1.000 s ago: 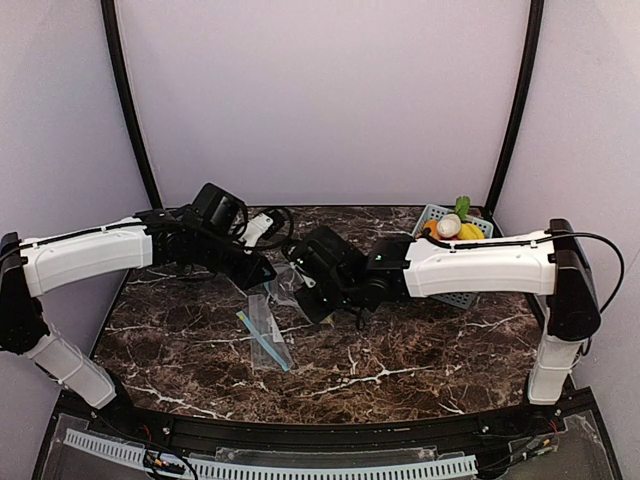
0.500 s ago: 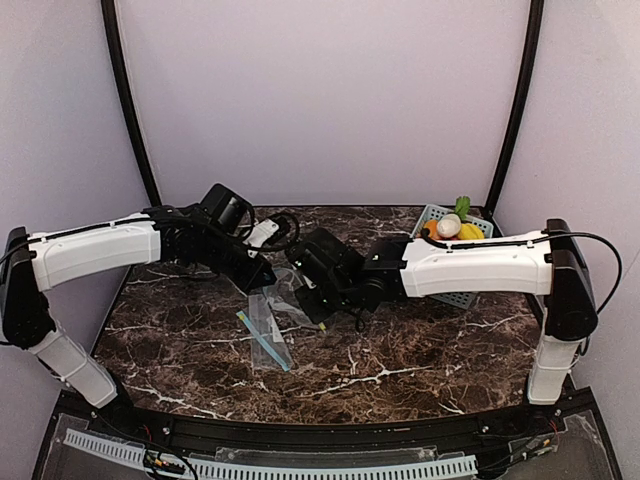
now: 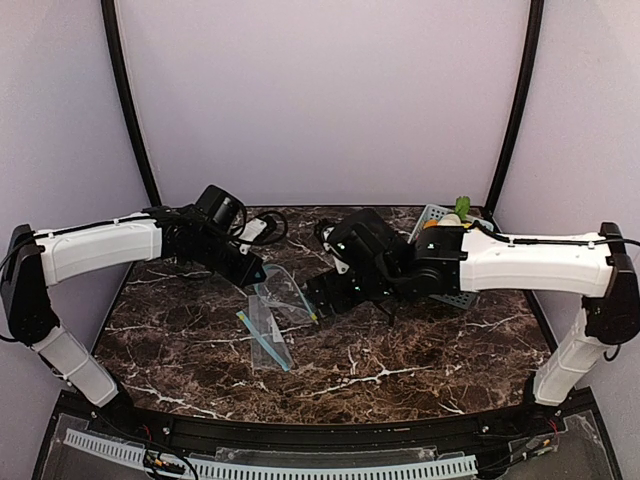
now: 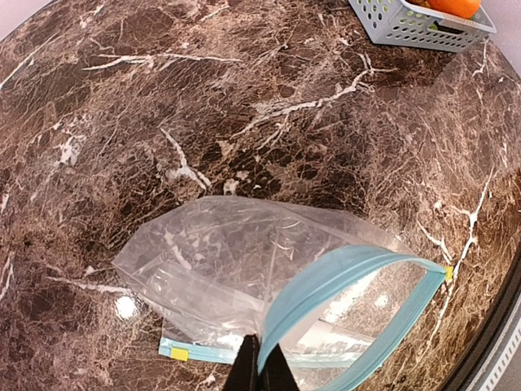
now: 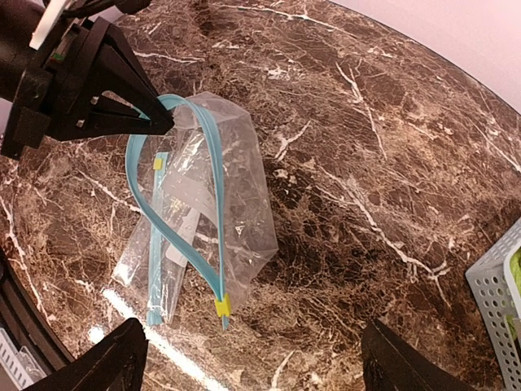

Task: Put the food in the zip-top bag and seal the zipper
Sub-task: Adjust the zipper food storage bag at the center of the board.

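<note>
The clear zip-top bag point(image 4: 236, 252) has a blue zipper rim and lies on the marble with its mouth lifted into an open loop point(image 5: 175, 179). My left gripper point(image 4: 260, 368) is shut on that rim at one side; it also shows as a black gripper point(image 5: 98, 90) in the right wrist view. My right gripper point(image 5: 252, 366) hovers open above and right of the bag point(image 3: 278, 300), touching nothing. The food sits in the grey basket point(image 3: 432, 212) at the back right: a green piece point(image 3: 462, 205) and an orange-red ball point(image 4: 456, 6) show, the rest is hidden by the right arm.
A second blue zipper strip point(image 5: 155, 244) with a yellow tag lies flat on the table under the lifted bag. The basket's corner point(image 5: 496, 301) stands to the right of my right gripper. Purple walls enclose the table on three sides.
My right gripper has opened, let go of the bag and drawn back to the right. My left gripper has stayed shut on the zipper rim, and the bag's mouth now stands open.
</note>
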